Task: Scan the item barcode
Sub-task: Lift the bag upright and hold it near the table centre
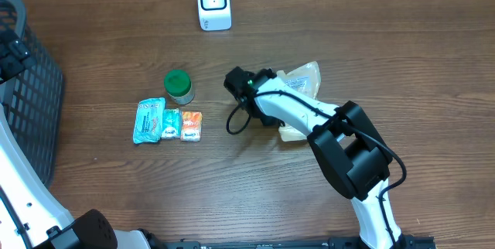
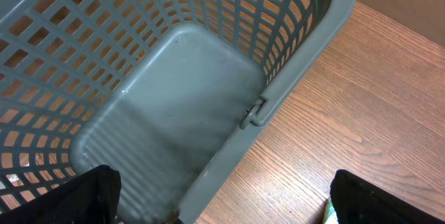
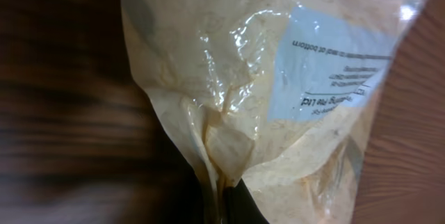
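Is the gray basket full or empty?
Empty, in the part shown: the basket has a bare gray floor with nothing lying on it.

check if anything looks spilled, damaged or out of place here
Nothing spilled or broken. The only oddity is the clear plastic bag, bunched and creased where the right gripper pinches it. The green-lidded jar stands upright and the three packets lie in a row.

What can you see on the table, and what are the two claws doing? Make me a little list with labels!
Right claw: shut, pinching the powder bag
Left claw: open, above the grey basket
Scanner: white, upright, apart from the other items
Jar: green lid, upright
Packets: three, in a row near the jar
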Robot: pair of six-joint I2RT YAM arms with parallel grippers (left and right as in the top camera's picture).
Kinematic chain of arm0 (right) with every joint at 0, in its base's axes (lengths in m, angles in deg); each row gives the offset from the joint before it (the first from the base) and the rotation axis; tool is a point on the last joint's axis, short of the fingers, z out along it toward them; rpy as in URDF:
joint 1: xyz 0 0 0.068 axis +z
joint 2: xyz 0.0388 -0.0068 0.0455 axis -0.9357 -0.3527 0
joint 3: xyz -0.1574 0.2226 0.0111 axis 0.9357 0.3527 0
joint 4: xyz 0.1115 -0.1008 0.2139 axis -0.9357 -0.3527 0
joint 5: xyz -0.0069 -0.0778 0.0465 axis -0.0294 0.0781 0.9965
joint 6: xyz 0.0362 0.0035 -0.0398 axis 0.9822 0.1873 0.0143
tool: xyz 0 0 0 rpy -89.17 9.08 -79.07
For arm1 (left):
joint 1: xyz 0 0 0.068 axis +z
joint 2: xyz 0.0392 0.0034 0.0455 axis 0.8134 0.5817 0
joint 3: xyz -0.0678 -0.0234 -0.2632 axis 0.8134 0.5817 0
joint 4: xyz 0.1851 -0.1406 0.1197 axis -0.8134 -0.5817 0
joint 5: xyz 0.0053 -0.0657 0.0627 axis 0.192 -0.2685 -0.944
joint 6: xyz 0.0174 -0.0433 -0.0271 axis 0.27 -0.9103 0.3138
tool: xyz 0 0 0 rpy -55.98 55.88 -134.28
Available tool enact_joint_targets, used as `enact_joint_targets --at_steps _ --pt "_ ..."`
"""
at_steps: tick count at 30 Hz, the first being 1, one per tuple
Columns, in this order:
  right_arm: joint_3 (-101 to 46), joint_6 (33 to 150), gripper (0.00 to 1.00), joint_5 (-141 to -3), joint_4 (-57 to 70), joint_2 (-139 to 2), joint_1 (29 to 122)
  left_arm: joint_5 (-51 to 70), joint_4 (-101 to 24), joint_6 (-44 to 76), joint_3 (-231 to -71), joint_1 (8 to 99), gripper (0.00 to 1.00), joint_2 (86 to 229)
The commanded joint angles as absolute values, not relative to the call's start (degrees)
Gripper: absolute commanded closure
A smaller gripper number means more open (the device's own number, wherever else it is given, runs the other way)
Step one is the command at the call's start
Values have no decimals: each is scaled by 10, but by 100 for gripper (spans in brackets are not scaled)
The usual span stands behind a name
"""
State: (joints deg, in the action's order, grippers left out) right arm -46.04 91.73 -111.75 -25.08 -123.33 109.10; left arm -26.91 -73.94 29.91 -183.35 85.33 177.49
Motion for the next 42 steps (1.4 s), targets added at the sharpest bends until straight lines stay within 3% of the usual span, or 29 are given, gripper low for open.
enact_joint_targets --at_steps 1,10,18,22,26,27,30,33,42 --pt "-534 929 96 -968 -264 -1168 1089 -275 -738 308 -1842 855 1 1764" --pt "-567 955 96 -517 -166 -1083 1016 -275 -738 308 -1842 855 0 1764" --pt "-399 1042 96 -258 68 -1088 928 -275 -738 308 -1842 855 0 1764" --pt "-288 1119 96 -234 216 -1089 905 -275 -738 308 -1842 855 1 1764" --pt "-217 1135 96 -251 285 -1089 885 -275 -737 308 -1842 855 0 1764" --pt "-206 1132 94 -266 281 -1089 879 -275 -737 308 -1842 855 0 1764" --pt "-198 1090 65 -293 253 -1089 861 -275 -737 308 -1842 855 0 1764" --pt "-198 1047 49 -337 214 -1088 844 -275 -738 308 -1842 855 1 1764" --pt "-229 945 46 -403 87 -1088 791 -275 -738 308 -1842 855 0 1764"
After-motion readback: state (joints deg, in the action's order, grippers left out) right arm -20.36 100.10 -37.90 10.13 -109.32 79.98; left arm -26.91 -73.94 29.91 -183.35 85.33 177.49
